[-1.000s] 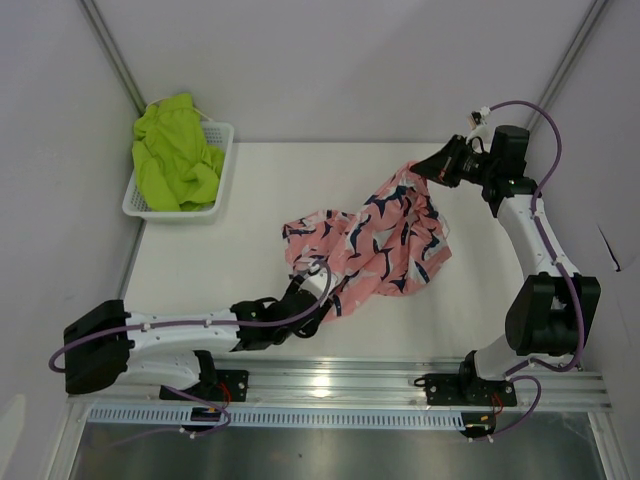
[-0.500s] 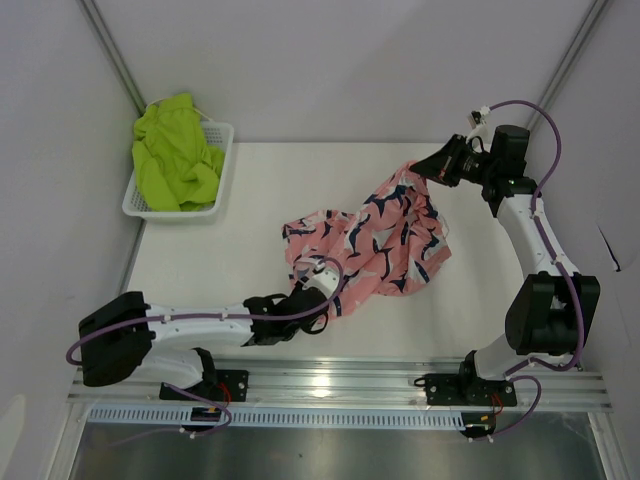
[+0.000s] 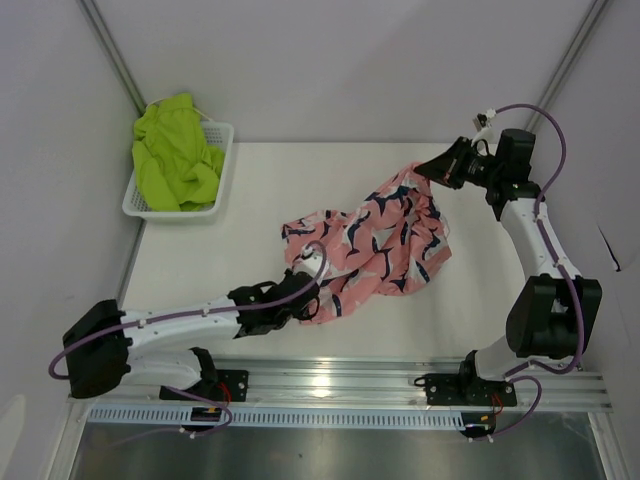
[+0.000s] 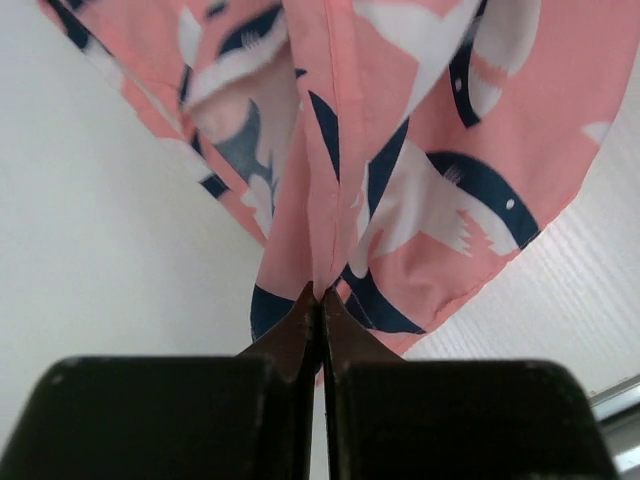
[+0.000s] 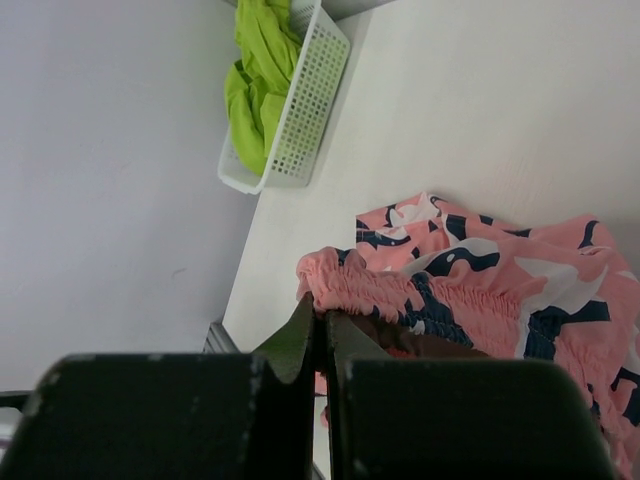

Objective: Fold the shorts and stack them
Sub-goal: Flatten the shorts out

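Left wrist view: both grippers clamped on the pink shorts

You see the left gripper [image 4: 320, 292] closed tight. Its two fingertips meet on a seam fold at the near hem of the pink shorts [image 4: 400, 150]. Ahead of the tips the shark-printed fabric fans out and upward. The white table [image 4: 90, 250] shows bare to the left of them.

In the right wrist view, your right gripper [image 5: 318, 305] is closed as well. Its tips pinch the gathered elastic waistband, and the rest of the pink fabric spreads to the right of the fingers. Well beyond those tips, up and slightly left, the white mesh basket [image 5: 310, 100] stands at the table's far corner. The lime green shorts [image 5: 255, 90] are heaped inside it and spill over its rim.

From the top external view, the pink pair lies crumpled between your two grippers. The left one holds the near-left edge low at the table. The right one holds the far-right corner, which appears lifted. The basket sits well apart from both.
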Controlling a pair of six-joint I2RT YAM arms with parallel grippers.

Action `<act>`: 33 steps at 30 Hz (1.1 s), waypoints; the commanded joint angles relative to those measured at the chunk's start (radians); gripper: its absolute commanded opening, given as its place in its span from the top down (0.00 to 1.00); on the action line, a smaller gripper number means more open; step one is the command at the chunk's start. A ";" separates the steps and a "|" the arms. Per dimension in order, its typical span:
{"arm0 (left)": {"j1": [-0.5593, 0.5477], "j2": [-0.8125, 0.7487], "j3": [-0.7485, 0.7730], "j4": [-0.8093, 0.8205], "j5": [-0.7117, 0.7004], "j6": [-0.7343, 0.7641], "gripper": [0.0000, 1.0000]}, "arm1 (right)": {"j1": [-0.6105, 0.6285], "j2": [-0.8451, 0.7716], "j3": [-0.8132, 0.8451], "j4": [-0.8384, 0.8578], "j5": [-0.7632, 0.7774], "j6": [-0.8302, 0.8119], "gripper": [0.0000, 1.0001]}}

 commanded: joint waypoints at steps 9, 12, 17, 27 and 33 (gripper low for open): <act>0.163 -0.215 0.495 -0.313 -0.037 -0.038 1.00 | -0.036 -0.256 -0.116 0.170 -0.047 0.006 1.00; 0.203 -0.209 0.649 -0.402 -0.087 0.016 1.00 | -0.051 -0.301 -0.098 0.207 -0.046 0.019 1.00; 0.261 -0.217 0.868 -0.455 -0.087 0.117 1.00 | -0.082 -0.331 -0.008 0.337 -0.054 0.145 1.00; 0.267 -0.299 1.122 -0.509 -0.154 0.231 1.00 | -0.083 -0.551 0.031 0.528 0.015 0.259 1.00; 0.267 -0.426 1.153 -0.487 0.010 0.271 1.00 | -0.083 -0.678 0.078 0.498 0.034 0.262 1.00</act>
